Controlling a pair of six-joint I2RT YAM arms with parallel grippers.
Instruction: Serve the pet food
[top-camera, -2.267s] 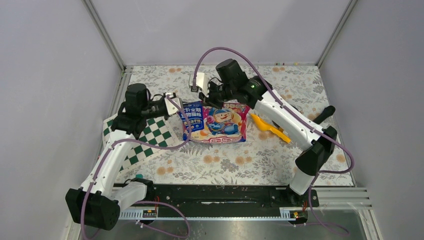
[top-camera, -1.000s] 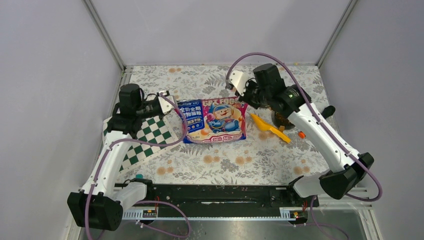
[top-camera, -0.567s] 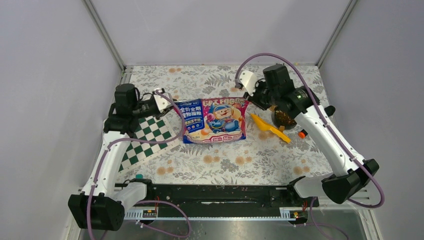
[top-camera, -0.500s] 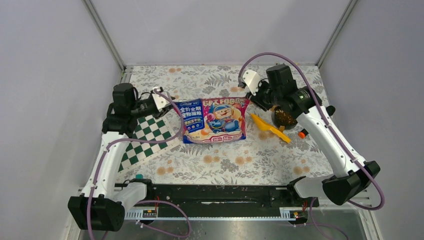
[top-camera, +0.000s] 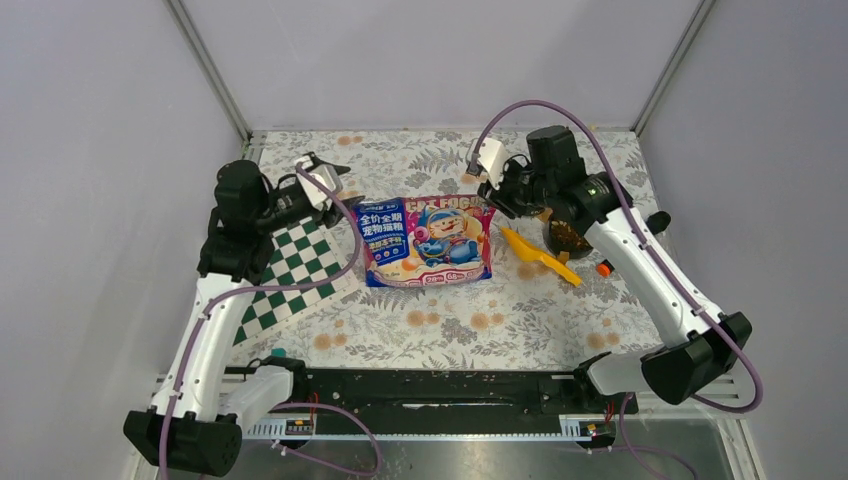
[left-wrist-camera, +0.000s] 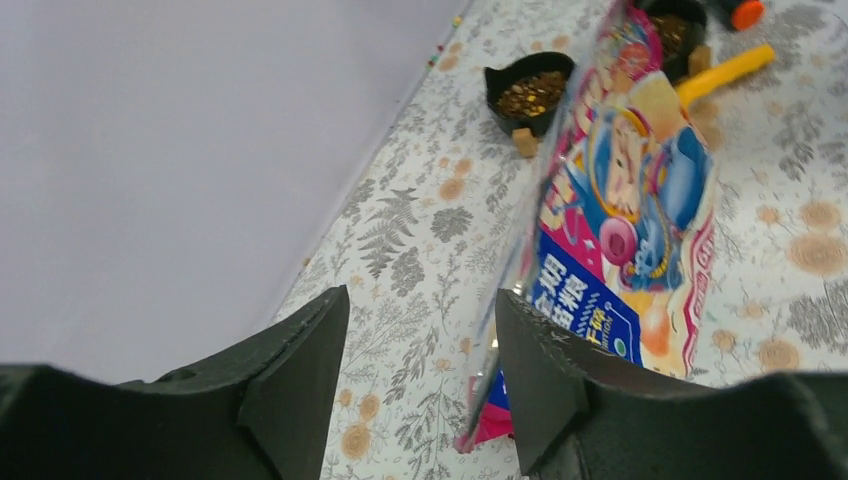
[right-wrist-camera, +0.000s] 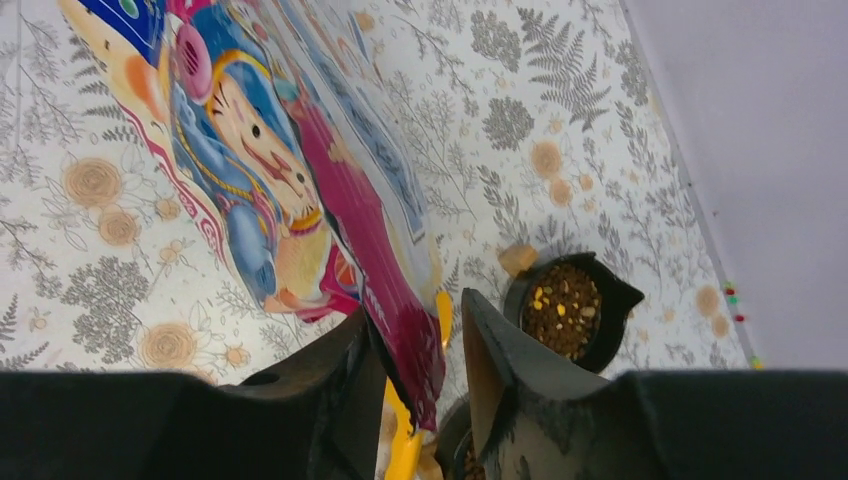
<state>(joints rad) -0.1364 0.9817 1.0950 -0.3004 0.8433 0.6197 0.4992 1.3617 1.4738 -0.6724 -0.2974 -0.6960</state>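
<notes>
The glossy pink and blue pet food bag (top-camera: 430, 240) lies in the middle of the floral table. My left gripper (top-camera: 333, 181) hovers open just off its upper left corner. In the left wrist view the bag (left-wrist-camera: 640, 190) has its edge beside the right finger of that gripper (left-wrist-camera: 420, 335), and nothing is clamped. My right gripper (top-camera: 491, 197) is at the bag's upper right corner. There the magenta bag corner (right-wrist-camera: 400, 270) sits between the fingers of the right gripper (right-wrist-camera: 415, 310), against the left one, with a gap to the right one. Brown pet food (right-wrist-camera: 563, 310) fills a black bowl (right-wrist-camera: 612, 300).
A yellow scoop (top-camera: 540, 257) lies right of the bag. A second black bowl (top-camera: 566, 236) of kibble sits beside it, partly under my right arm. A small orange cap (top-camera: 603, 268) lies near the right edge. A green checkered cloth (top-camera: 290, 280) covers the left side.
My left gripper opened, let go of the bag's left corner and drew back up and left. My right gripper let go, swung right, then returned to the right corner with its jaws narrowing.
</notes>
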